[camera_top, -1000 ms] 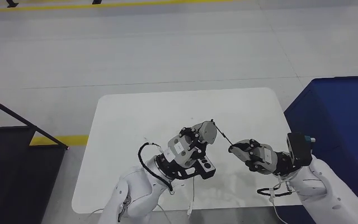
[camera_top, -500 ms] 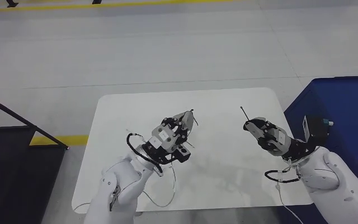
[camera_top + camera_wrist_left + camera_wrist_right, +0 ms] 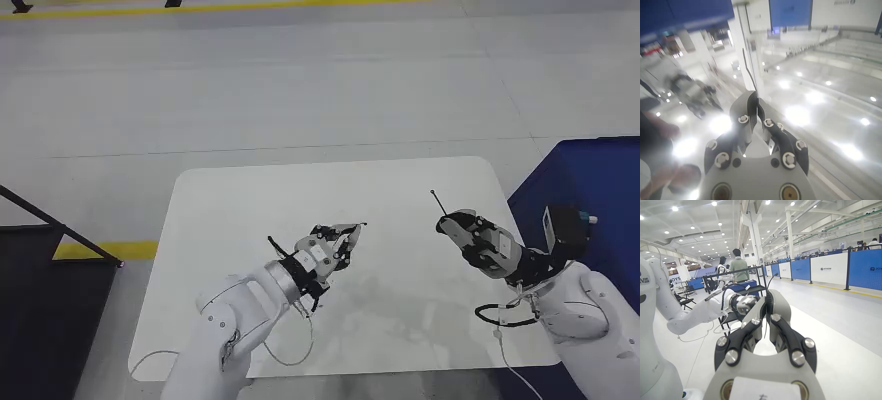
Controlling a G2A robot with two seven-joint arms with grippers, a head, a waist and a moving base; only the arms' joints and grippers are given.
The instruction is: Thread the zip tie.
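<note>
Arms well apart; left gripper (image 3: 352,230) and right gripper (image 3: 446,221) both pinched closed.

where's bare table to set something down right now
Free: the far half of the table, beyond both grippers, and the gap between the left gripper and right gripper. Crowded: the near edge under both arms. Each gripper holds a zip tie.

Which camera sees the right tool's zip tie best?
Right wrist view: the zip tie sits close, pinched in the right tool. Top view shows a thin line; in the left wrist view I cannot make it out.
</note>
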